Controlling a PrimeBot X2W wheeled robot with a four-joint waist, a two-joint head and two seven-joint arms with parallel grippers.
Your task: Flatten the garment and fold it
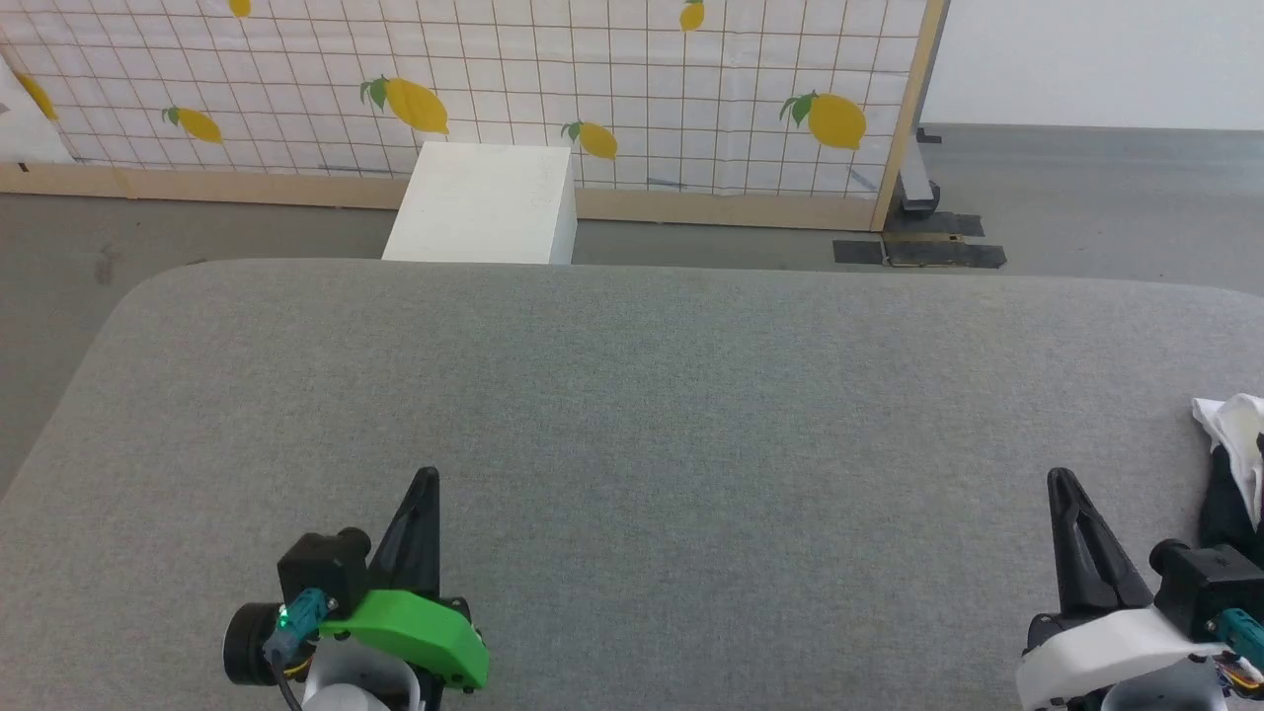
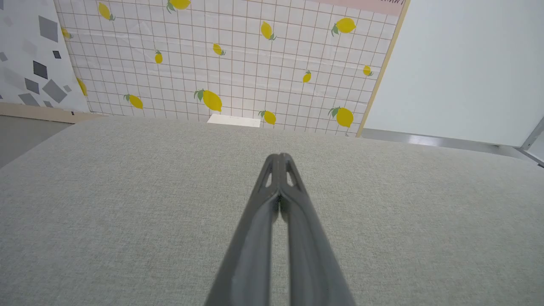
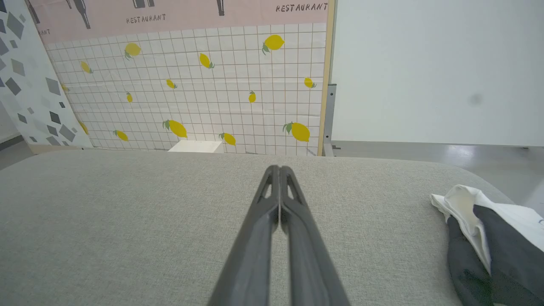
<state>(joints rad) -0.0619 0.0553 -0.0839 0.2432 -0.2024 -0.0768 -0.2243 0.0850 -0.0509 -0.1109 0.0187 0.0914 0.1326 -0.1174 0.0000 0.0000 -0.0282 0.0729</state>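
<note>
The table (image 1: pixel 632 395) is covered in a grey, finely woven cloth with a felt-like nap, and its far corners are broadly rounded. The garment (image 3: pixel 480 225) lies crumpled in a small heap at the table's right edge, soft white fabric folded over matte black cloth, with a white corner sticking up toward the far side. The left tool (image 2: pixel 280 158) is clenched on nothing: its two long, dark, ribbed plastic fingers taper to a point and meet at the tips, hovering over bare table. The right tool (image 1: pixel 1060 479) is likewise clenched and holds nothing, fingers pressed together along their length. The garment sits to the right of the right tool, near it but apart, and well away from the left tool. Beyond the table a plain white box (image 1: pixel 484 202) with a faintly grainy face stands on the grey floor (image 1: pixel 1086 197), against a wood-framed screen (image 1: pixel 592 79) printed with a tile grid and yellow lemons.
</note>
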